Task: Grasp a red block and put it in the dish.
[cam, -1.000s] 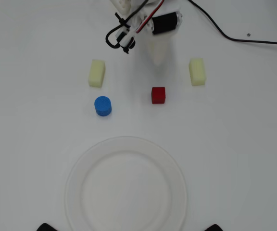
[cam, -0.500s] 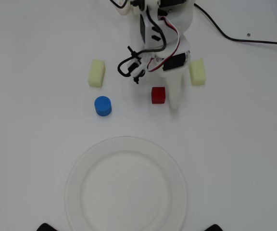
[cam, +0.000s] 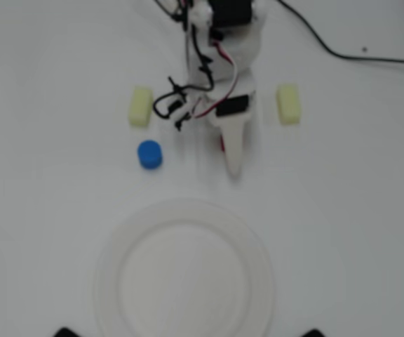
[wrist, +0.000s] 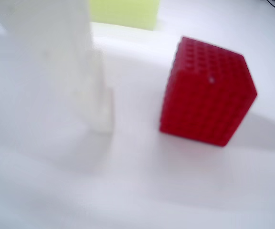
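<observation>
A blue cylinder stands on the white table in the overhead view. Just above it lies a pale yellow block. Another yellow block lies well apart, over on the right side. A black cable runs across the top right corner. Two small dark things peek in at the bottom edge, one on the left and one on the right; they are too small to tell what they are. In the wrist view, a yellow block shows at the top edge.
</observation>
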### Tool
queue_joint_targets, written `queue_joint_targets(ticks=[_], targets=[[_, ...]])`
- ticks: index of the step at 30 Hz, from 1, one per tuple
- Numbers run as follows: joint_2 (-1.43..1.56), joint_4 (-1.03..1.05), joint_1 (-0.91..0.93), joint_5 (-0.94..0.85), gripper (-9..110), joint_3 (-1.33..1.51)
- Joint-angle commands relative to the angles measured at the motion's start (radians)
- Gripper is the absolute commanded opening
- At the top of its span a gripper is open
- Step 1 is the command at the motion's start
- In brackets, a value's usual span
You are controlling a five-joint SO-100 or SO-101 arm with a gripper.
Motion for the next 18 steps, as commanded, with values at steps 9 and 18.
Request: queue_joint_targets(ticks=[9, 18], targets=[[-0.009, -0.017, -0.028, -0.028, 13, -0.043], [0.017, -0.009, -0.029, -0.035, 0, -0.032]])
